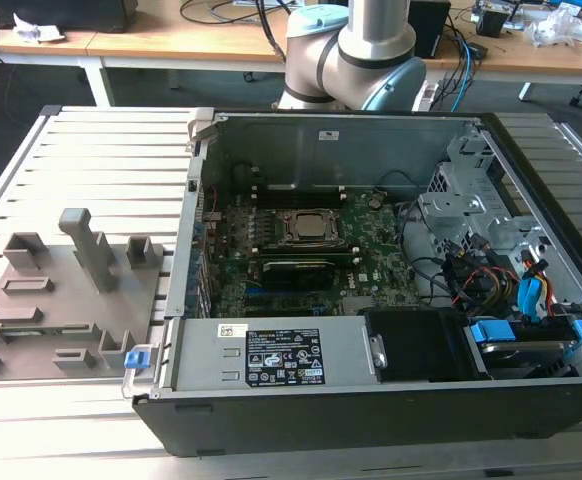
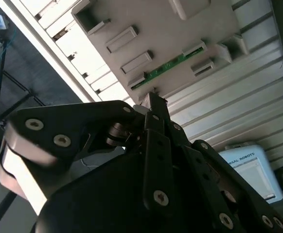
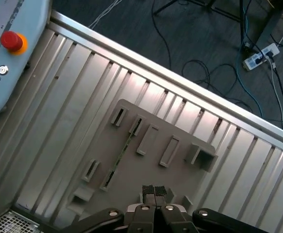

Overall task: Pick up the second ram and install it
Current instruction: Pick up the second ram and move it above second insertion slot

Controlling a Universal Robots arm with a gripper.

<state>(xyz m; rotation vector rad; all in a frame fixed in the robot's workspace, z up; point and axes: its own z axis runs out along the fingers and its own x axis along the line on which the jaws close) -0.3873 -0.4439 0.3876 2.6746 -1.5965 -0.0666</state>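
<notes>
First wrist view, items near to far:

1. Gripper (image 3: 153,191), black; finger pads pressed together w/ nothing between them. It hangs above the fixture plate, apart from the stick. It is also seen in the second wrist view (image 2: 156,102).
2. Second ram (image 3: 123,151): thin, long, narrow green board, standing on edge, each end seated in a small raised holder on the plate. In the second wrist view (image 2: 167,64) its green face shows w/ small components along it.
3. Fixture plate (image 3: 151,170), grey, w/ several rectangular pockets and blocks (the other pockets look unfilled). Lies flat on the table.
4. Slatted metal table (image 3: 73,97).
5. Pendant (image 3: 5,73), pale grey, w/ a red button (image 3: 11,41), at the table's edge.

Exterior view: computer case (image 1: 371,400), side open, just beside the plate (image 1: 71,310), on the exterior view's right. Inside the case: motherboard (image 1: 371,270), CPU socket (image 1: 306,228), cable bundle (image 1: 471,270).
</notes>
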